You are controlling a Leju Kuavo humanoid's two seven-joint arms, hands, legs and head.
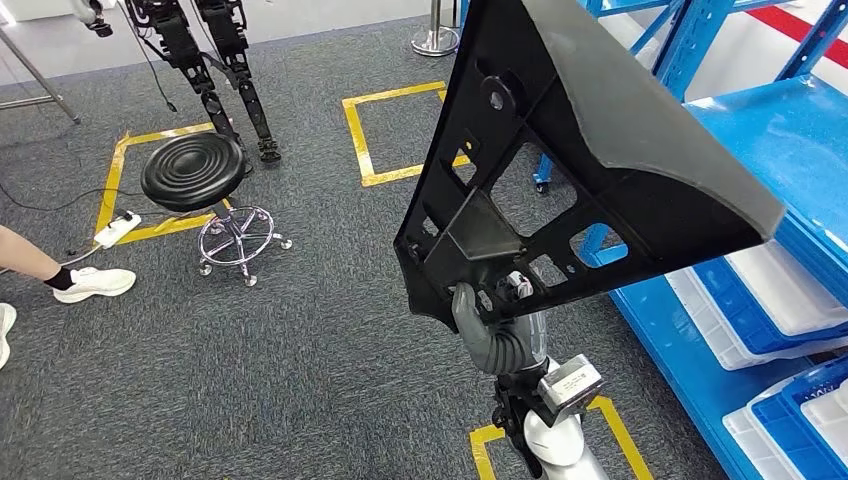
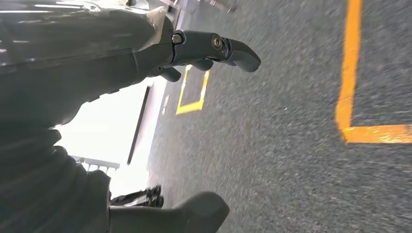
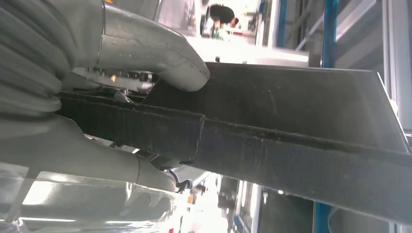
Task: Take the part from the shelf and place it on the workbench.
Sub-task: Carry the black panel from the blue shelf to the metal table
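My right hand (image 1: 478,318) gripped the black part (image 1: 590,150) at its lower corner, thumb (image 3: 160,53) pressed on one face, fingers wrapped beneath. The part stood raised over the carpet beside the blue shelf (image 1: 800,150), long axis slanting up and away. My left hand (image 2: 145,63) hung loose, fingers apart, grasping nothing.
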